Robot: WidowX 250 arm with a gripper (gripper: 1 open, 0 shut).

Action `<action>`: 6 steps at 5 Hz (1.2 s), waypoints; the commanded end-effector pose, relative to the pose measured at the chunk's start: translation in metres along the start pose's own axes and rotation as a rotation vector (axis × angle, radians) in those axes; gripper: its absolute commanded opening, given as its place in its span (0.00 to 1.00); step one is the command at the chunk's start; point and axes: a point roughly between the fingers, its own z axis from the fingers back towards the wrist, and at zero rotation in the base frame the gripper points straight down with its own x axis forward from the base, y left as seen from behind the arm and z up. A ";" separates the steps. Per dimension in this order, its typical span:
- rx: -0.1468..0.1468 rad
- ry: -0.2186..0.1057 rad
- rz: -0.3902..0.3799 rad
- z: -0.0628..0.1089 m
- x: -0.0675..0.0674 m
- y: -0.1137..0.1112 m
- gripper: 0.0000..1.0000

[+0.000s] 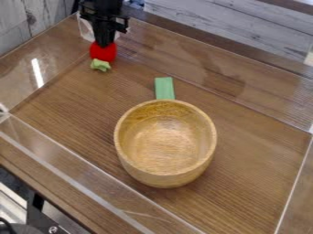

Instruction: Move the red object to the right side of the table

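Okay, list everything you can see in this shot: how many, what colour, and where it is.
red object: one, red with a light green leafy end, far left of the table, right under the gripper.
wooden bowl: one, light wood, upright, centre front.
block: one, flat green, on the table just behind the bowl's far rim.
table: one, brown wood grain.
acrylic walls: clear, low, along the table's edges.
gripper: one, black, pointing down at the red object's top, fingers together; whether it grips the object cannot be told.
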 end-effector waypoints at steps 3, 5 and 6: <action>0.021 -0.104 0.088 0.051 0.008 0.007 0.00; 0.033 -0.081 0.089 0.032 0.008 -0.010 1.00; 0.035 -0.084 0.074 0.024 0.011 0.002 0.00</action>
